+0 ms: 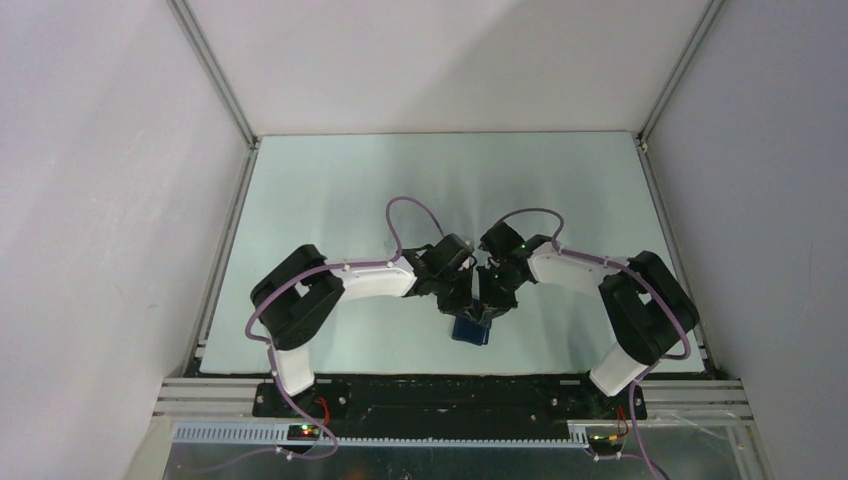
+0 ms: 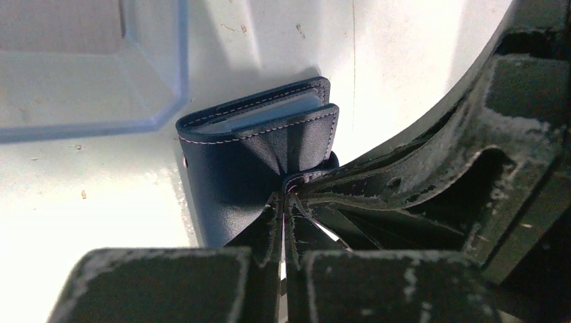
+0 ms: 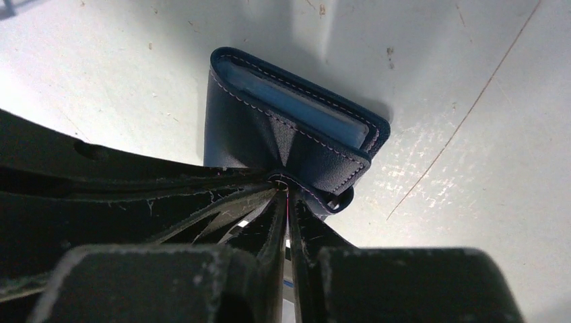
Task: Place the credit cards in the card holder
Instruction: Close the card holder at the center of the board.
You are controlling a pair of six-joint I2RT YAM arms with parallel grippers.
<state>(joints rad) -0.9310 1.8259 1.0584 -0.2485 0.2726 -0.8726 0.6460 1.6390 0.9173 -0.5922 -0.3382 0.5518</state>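
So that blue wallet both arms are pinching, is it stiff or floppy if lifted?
Probably floppy: the wallet creases where the left fingers and right fingers pinch its edge. Likely light, being small and thin. Its smooth skin might slip from such a narrow hold.

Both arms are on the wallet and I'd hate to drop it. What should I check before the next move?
1. Left jaws shut on the dark navy folding leather card holder: ok.
2. Right jaws shut on it too: ok.
3. Pale blue layer between its flaps is a card: cannot tell.
4. Clear blue-edged plastic tray apart from holder: ok.
5. No cards left outside: cannot tell.
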